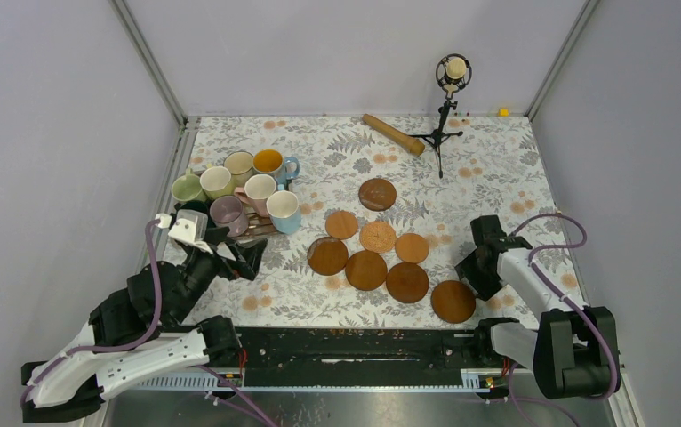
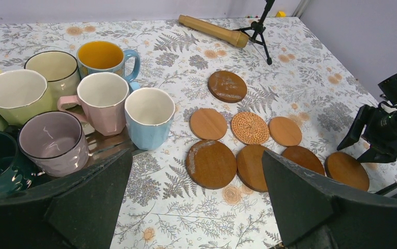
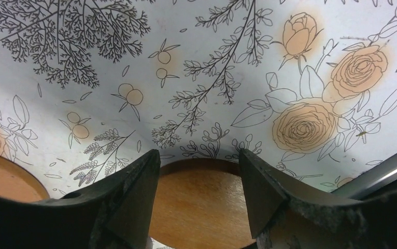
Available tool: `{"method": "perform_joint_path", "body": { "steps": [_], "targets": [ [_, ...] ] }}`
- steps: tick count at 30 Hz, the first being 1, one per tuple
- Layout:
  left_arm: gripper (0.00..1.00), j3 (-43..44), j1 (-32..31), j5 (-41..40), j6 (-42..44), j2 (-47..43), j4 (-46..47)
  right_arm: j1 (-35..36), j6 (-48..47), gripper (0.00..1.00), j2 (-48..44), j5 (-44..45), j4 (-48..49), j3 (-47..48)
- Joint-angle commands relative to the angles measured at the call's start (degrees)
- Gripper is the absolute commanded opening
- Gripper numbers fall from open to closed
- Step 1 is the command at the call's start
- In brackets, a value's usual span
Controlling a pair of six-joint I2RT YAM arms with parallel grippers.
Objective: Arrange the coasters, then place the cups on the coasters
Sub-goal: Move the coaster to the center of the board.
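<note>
Several brown and tan coasters [image 1: 365,269] lie flat in a loose cluster at mid-table, one of them woven [image 2: 250,127] and a dark one [image 1: 378,193] set apart farther back. The cups [image 1: 239,191] stand bunched at the left, among them a pink one [image 2: 103,101] and a light blue one [image 2: 149,117]. My left gripper [image 1: 250,258] [image 2: 196,153] hangs wide open just in front of the cups, holding nothing. My right gripper [image 1: 474,272] [image 3: 199,152] is open low over the rightmost coaster [image 1: 453,301] [image 3: 201,205], which lies flat on the cloth between the fingers.
A floral cloth [image 1: 488,191] covers the table. A wooden rolling pin [image 1: 393,133] and a small tripod with a microphone [image 1: 448,107] stand at the back. The cups sit partly on a dark tray [image 2: 105,142]. Grey walls enclose three sides.
</note>
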Motion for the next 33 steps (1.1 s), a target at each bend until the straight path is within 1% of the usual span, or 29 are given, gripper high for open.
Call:
{"method": "perform_joint_path", "body": {
  "steps": [1,5,8,11,14,18,20,23,26,30,32,33],
  "targets": [
    [0.99,-0.32,0.11,0.76,-0.09,-0.39,2.95,-0.18,4.31,0.64,-0.96,-4.40,1.72,-2.83],
    [0.98,-0.31,0.11,0.86,0.05,0.09,2.96,-0.18,5.28,0.64,-3.43,-2.97,0.46,-2.77],
    [0.99,-0.32,0.11,0.86,0.09,0.30,2.97,-0.54,2.92,0.64,-3.98,0.42,0.17,-1.20],
    [0.98,-0.32,0.11,0.93,0.09,0.52,2.97,-0.91,-3.95,0.64,-2.18,2.31,-2.37,4.75],
    [0.98,-0.40,0.13,0.74,0.10,1.31,2.96,-0.78,-11.32,0.65,-1.51,0.34,-4.21,10.09],
    [0.99,0.14,0.11,-0.16,-0.53,3.48,2.53,-0.80,-18.79,0.65,-5.89,-2.45,-3.47,11.53],
    [0.97,0.41,0.11,0.26,-1.10,5.00,2.77,-0.53,-22.04,0.65,-8.72,-5.45,-2.59,11.70],
    [0.96,1.51,0.11,2.04,-3.13,8.92,4.00,1.77,-24.23,0.65,-12.08,-8.06,-3.29,13.61],
    [0.97,4.71,0.20,2.57,-5.26,15.53,4.67,5.61,-23.80,0.64,-15.08,-10.16,-4.08,15.12],
    [0.97,12.67,0.56,4.05,-5.01,27.56,6.18,8.03,-25.39,0.65,-19.07,-15.03,-0.44,13.03],
    [0.97,17.52,2.03,4.51,-4.75,33.84,6.26,7.99,-27.16,0.65,-21.16,-13.75,-0.89,12.24],
    [0.96,20.10,3.78,6.89,-4.90,37.13,6.30,8.01,-27.61,0.66,-22.85,-12.89,-0.84,11.69]
  ]
}}
